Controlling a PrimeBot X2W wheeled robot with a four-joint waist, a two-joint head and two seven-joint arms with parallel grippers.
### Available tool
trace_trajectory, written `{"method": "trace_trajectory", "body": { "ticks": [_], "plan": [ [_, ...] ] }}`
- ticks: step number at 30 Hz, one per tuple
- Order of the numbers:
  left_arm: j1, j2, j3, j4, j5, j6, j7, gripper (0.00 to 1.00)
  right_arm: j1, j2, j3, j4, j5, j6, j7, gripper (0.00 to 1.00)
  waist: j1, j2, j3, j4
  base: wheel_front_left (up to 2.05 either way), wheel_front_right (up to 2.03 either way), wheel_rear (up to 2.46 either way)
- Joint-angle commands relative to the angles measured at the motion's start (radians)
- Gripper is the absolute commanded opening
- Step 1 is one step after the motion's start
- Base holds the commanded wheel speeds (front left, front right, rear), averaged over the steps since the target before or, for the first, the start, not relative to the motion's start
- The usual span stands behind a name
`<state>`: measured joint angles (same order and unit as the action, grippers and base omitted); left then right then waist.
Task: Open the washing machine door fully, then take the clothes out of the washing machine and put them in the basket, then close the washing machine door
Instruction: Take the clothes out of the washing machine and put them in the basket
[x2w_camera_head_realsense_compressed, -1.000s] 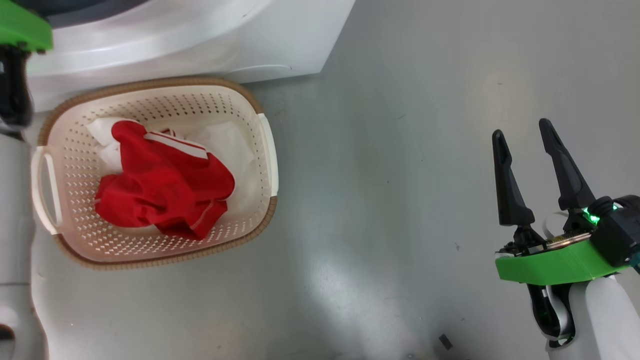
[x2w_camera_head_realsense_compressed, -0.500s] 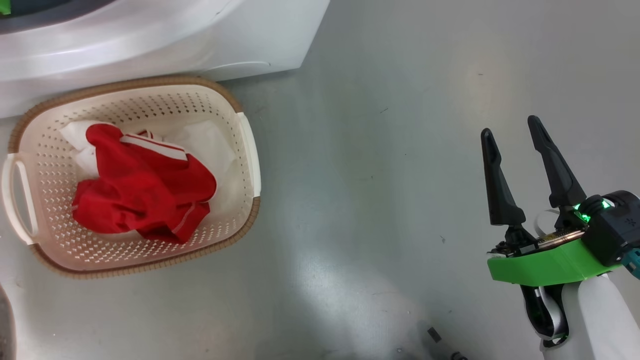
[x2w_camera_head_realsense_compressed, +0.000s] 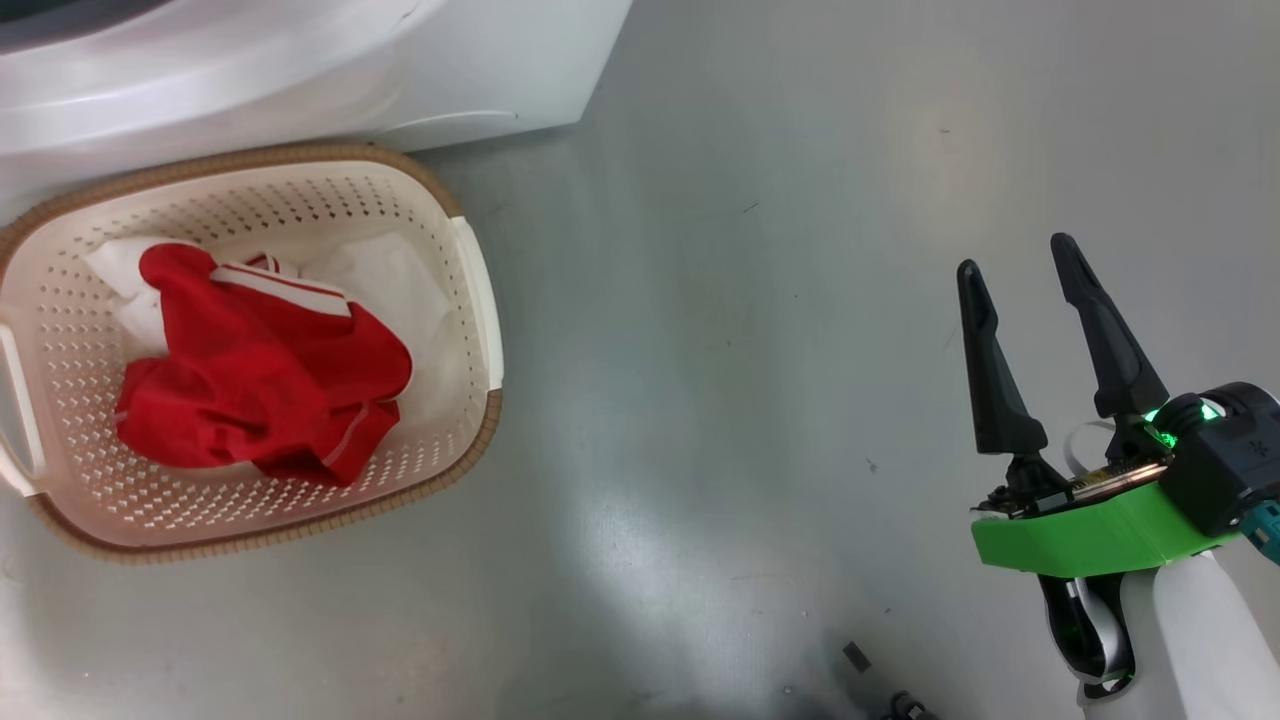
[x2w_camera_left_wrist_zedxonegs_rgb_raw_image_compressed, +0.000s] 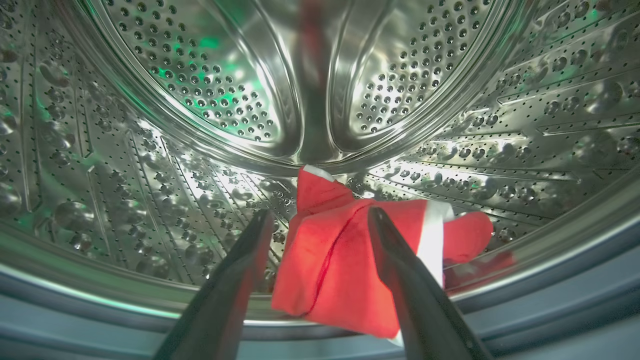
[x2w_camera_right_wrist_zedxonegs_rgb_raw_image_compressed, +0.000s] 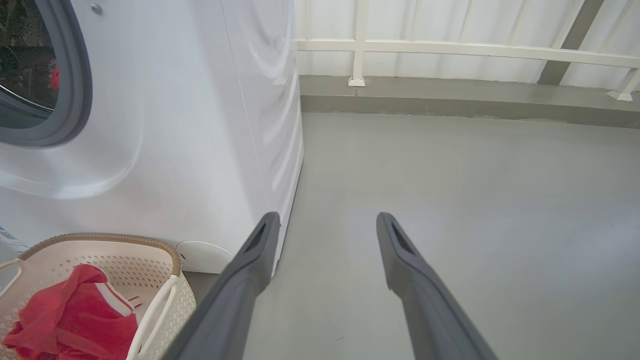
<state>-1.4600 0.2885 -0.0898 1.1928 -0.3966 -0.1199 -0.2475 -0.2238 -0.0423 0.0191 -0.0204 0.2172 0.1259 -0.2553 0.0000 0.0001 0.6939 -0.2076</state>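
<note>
my left gripper (x2w_camera_left_wrist_zedxonegs_rgb_raw_image_compressed: 320, 214) is inside the perforated steel drum (x2w_camera_left_wrist_zedxonegs_rgb_raw_image_compressed: 150, 165) of the big white front-loading washing machine (x2w_camera_head_realsense_compressed: 300, 60), its two dark fingers spread wide and holding nothing. a crumpled bright red garment with a white stripe (x2w_camera_left_wrist_zedxonegs_rgb_raw_image_compressed: 325, 265) lies between and just past the fingertips, on the drum's bottom near the front lip. i cannot tell whether the fingers touch it. my right gripper (x2w_camera_head_realsense_compressed: 1015, 255) hangs over the bare grey floor (x2w_camera_head_realsense_compressed: 750, 350), well apart from the machine, jaws also wide and empty. the small cream plastic basket with perforated sides and a brown woven-look rim (x2w_camera_head_realsense_compressed: 300, 200) stands on the floor just in front of the machine. in it sits a heap of red clothes with white trim (x2w_camera_head_realsense_compressed: 250, 390), on top of something white (x2w_camera_head_realsense_compressed: 400, 280). from my right wrist, the grey rubber gasket (x2w_camera_right_wrist_zedxonegs_rgb_raw_image_compressed: 75, 100) rings the machine's opening.
</note>
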Motion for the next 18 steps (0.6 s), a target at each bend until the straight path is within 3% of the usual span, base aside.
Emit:
{"method": "trace_trajectory", "body": {
  "ticks": [1,10,18],
  "plan": [
    [-0.022,0.055,0.0,-0.003,-0.003,-0.006,0.01,1.0,0.034,-0.008,0.027,-0.023,-0.007,0.005,-0.006,1.0,0.0,-0.0001,-0.005,-0.004,0.0,0.0,0.0],
    [-0.035,0.053,0.009,0.065,-0.059,-0.01,0.12,1.0,0.063,-0.008,0.034,-0.024,-0.017,0.005,-0.006,1.0,0.0,-0.0001,-0.024,-0.025,0.0,0.0,0.0],
    [-0.02,0.047,0.007,0.081,-0.088,-0.01,0.155,1.0,0.074,-0.008,0.045,-0.034,-0.009,0.005,-0.006,1.0,0.0,-0.0001,-0.018,-0.04,0.0,0.0,0.0]
  ]
}}
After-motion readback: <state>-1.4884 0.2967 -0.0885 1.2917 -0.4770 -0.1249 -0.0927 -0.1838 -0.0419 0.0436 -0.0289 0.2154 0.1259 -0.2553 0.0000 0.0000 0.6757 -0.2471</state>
